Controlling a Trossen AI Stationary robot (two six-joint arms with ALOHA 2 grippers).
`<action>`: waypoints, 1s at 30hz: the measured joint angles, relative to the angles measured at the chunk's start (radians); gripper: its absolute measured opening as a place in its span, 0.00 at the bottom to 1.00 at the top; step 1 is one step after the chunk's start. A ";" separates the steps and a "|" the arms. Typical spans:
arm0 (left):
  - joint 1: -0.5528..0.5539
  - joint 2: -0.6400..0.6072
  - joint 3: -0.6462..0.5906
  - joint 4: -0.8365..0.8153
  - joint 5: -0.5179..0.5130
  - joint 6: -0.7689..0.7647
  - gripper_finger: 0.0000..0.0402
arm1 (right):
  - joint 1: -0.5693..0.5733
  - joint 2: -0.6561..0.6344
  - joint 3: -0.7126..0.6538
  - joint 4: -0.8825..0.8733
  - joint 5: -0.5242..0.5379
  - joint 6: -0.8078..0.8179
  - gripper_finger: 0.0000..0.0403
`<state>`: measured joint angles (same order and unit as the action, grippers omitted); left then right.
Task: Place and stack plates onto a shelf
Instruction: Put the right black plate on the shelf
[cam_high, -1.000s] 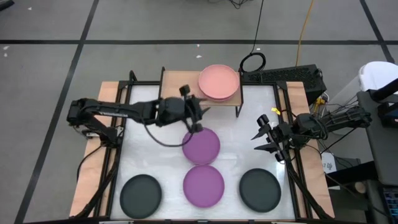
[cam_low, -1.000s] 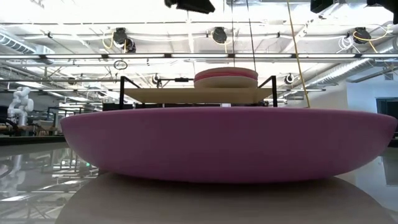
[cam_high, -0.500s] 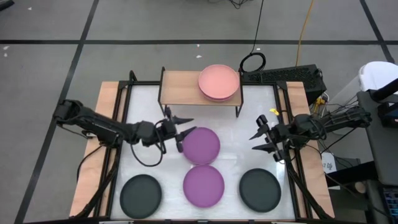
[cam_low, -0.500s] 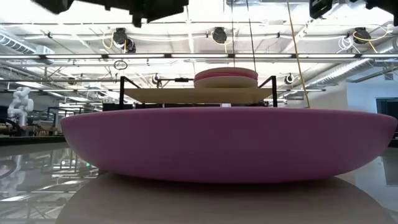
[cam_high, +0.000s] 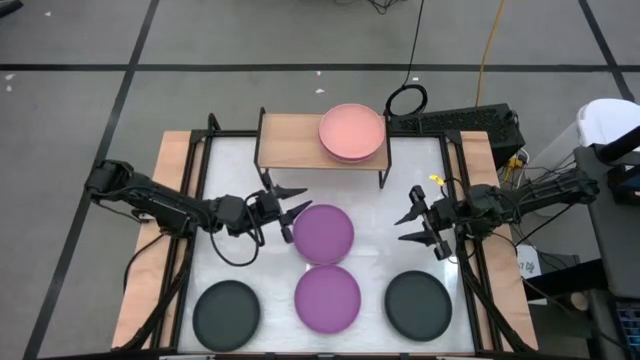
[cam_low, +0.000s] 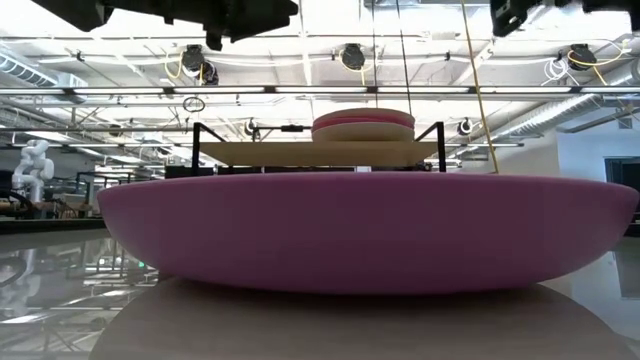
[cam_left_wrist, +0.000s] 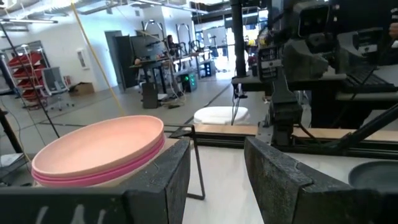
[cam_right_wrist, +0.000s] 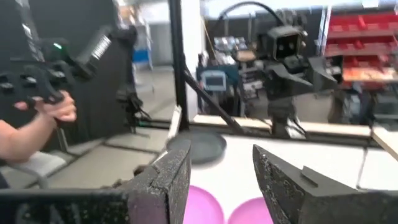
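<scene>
Lying flat beside shelf (cam_high: 290, 139), purple plates (cam_high: 323, 235); both grippers' fingers (cam_left_wrist: 165, 180) spread, empty.

We seem to be in a robotics lab or workshop hall. Beyond the white-topped table (cam_high: 400, 215) we see bare ceiling ducts and pipes (cam_low: 300, 80), red parts bins (cam_right_wrist: 364, 46) and what looks like a white humanoid robot (cam_low: 32, 165). Beside the table a person's hand (cam_right_wrist: 53, 109) grips a black controller (cam_right_wrist: 28, 78).
</scene>
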<state>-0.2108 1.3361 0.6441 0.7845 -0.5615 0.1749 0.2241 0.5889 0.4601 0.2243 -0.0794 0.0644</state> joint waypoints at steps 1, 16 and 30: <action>0.000 0.000 0.000 0.000 0.000 0.000 0.39 | 0.000 0.015 0.038 -0.054 0.008 -0.001 0.39; -0.003 0.000 0.000 -0.006 0.003 -0.011 0.39 | 0.033 0.476 0.249 -0.688 -0.101 0.120 0.38; -0.003 0.000 0.001 -0.019 0.003 -0.024 0.39 | 0.121 0.621 0.138 -0.598 -0.186 0.298 0.38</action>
<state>-0.2138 1.3365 0.6449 0.7650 -0.5583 0.1513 0.3453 1.2099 0.5979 -0.3741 -0.2649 0.3621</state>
